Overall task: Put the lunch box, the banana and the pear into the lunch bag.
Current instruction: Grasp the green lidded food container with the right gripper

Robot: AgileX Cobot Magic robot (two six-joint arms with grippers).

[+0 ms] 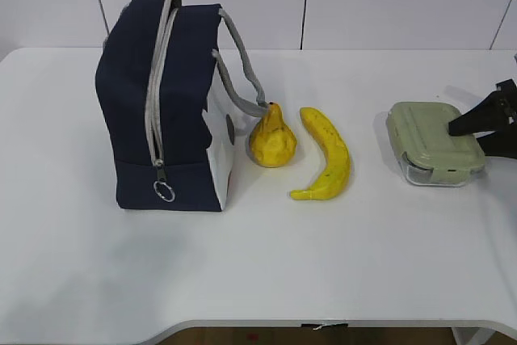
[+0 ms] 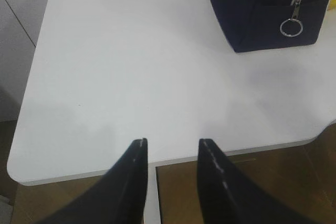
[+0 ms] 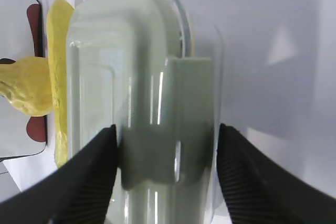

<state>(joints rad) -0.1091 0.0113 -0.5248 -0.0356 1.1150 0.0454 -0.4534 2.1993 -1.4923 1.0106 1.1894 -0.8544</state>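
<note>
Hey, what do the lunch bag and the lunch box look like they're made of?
The lunch bag looks like matte navy woven fabric, with a grey zipper and a shiny metal-looking ring pull. The lunch box seems plastic: a smooth, glossy sage-green lid with streak reflections over a clear base, which could be plastic or glass.

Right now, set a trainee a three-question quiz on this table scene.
1. True or false: the lunch bag is zipped shut.
2. Which lies nearest the lunch box: A) pear B) banana C) zipper ring?
3. Fill in: the right hand has one finger on either side of the lunch box's ____.

Key
1. True, as far as the zipper shows.
2. B
3. Lid clip; no contact visible.
</note>
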